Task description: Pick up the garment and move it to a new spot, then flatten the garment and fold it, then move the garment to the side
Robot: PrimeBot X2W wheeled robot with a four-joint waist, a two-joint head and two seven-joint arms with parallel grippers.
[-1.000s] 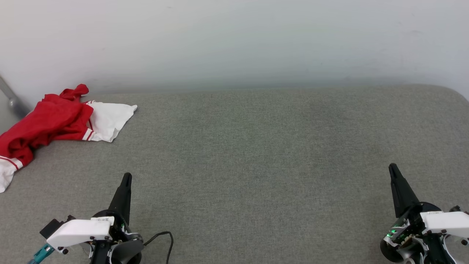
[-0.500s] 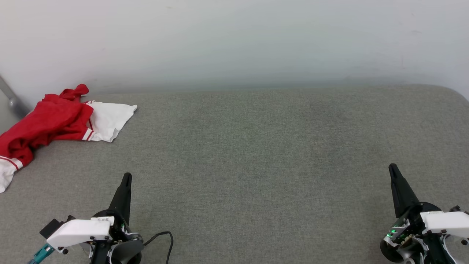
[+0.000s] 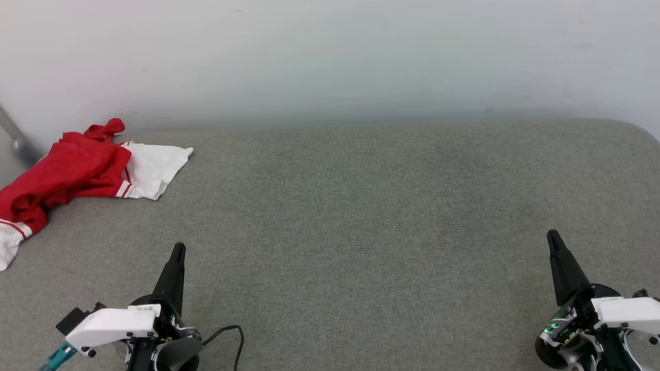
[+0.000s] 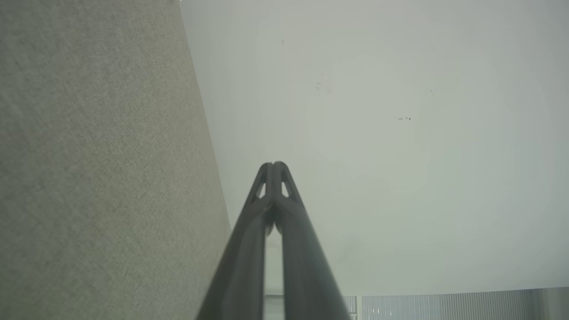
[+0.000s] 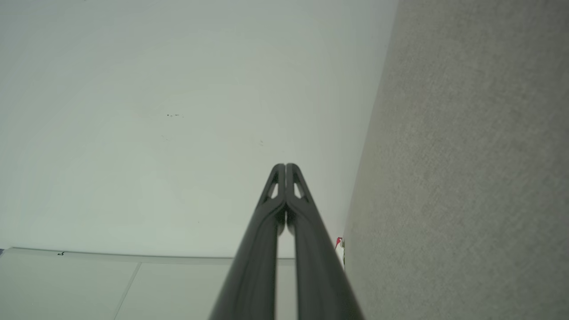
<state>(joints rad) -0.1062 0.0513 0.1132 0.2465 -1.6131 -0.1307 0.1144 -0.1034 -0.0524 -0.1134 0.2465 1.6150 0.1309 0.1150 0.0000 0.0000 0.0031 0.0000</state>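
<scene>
Nothing has moved: the left end effector (image 3: pixel 178 251) and right end effector (image 3: pixel 553 237) sit closed and empty at the frame's bottom. The garment (image 3: pixel 72 172) lies crumpled at upper left on the counter (image 3: pixel 361 232); its bunched folds risk a one-layer grasp.

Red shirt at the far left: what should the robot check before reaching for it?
1. Garment located: ok, crumpled at the far left of the grey surface.
2. Garment lying flat: not ok, bunched up.
3. Left end effector open to grasp: not ok, shut.
4. Right end effector open: not ok, shut.
5. Garment's full extent: cannot tell, the head view's left edge cuts it off.
</scene>
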